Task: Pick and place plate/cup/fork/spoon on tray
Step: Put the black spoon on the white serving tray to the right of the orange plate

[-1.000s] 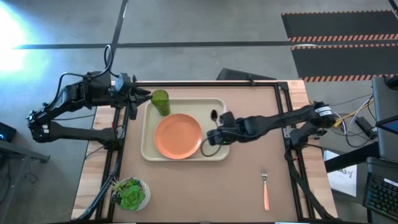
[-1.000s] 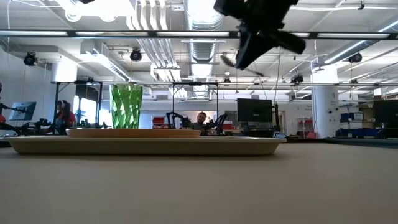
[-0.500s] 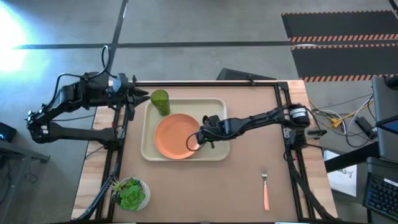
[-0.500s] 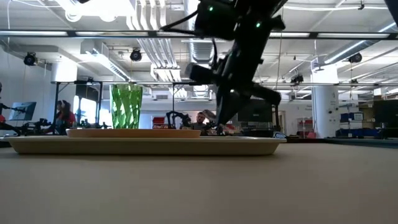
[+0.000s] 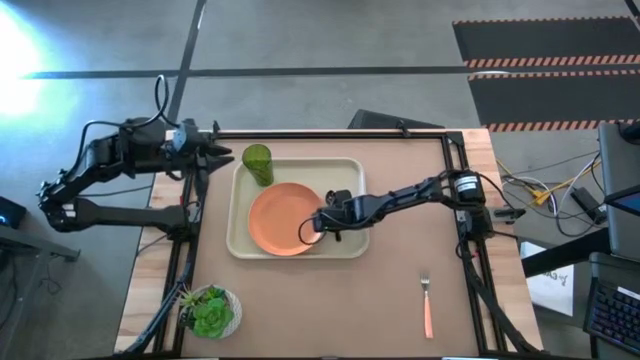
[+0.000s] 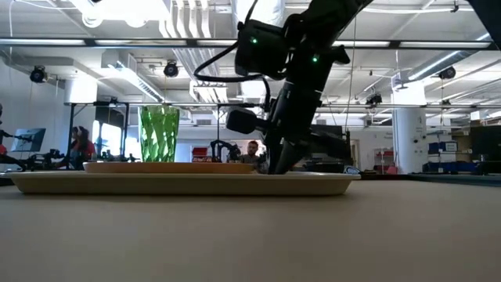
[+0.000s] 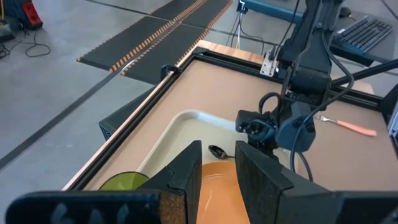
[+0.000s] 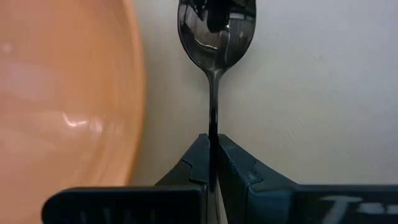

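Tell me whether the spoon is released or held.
Held: the right gripper is shut on the spoon handle, bowl over the tray beside the plate.

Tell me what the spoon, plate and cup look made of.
Spoon: dark polished metal, its bowl mirroring the camera rig. Plate: likely smooth orange plastic, with soft glossy highlights. Cup: translucent green, ribbed, plastic or glass; the look leaves that open.

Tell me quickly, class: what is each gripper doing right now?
Left gripper: open, holding nothing, beside the tray.
Right gripper: shut on the spoon, over the tray next to the plate.
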You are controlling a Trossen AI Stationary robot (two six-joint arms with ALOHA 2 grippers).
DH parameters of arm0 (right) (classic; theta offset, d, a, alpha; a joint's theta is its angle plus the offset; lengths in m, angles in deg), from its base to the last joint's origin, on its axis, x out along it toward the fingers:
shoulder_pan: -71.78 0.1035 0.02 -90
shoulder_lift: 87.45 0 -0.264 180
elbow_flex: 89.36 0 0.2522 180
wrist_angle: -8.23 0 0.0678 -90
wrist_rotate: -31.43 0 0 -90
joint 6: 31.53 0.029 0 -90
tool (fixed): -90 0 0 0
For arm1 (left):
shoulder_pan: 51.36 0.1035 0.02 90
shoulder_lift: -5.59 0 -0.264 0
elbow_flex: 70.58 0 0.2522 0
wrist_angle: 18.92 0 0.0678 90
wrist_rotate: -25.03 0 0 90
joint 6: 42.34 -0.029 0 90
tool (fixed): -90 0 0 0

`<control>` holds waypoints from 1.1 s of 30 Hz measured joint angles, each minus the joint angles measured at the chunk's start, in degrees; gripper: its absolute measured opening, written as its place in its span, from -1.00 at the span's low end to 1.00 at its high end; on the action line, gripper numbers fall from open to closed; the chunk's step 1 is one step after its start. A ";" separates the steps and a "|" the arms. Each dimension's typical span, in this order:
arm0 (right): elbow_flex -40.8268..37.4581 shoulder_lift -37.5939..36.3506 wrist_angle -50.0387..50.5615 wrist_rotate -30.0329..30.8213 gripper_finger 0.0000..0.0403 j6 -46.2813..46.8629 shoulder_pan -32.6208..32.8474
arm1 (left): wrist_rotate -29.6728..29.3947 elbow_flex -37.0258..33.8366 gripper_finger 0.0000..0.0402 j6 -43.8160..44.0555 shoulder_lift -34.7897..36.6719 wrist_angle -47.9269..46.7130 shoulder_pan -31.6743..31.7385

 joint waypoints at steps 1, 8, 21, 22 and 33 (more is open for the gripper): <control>0.00 -0.08 0.47 0.20 -0.96 0.50 0.15 | 0.00 0.00 -0.61 -0.01 0.26 0.05 0.00; 0.15 -0.31 2.38 2.10 -0.96 3.64 1.32 | 0.00 0.00 -0.61 0.01 1.12 0.09 0.02; -0.02 -0.31 2.33 3.07 -0.96 5.20 1.82 | 0.00 0.00 -0.61 0.08 1.05 0.11 0.00; -0.03 -0.31 2.33 3.08 -0.96 5.43 1.83 | 0.00 0.00 -0.61 0.08 1.07 0.11 0.00; -0.07 -0.31 2.30 3.05 -0.94 5.41 1.85 | 0.00 0.00 -0.61 0.06 1.06 0.11 0.00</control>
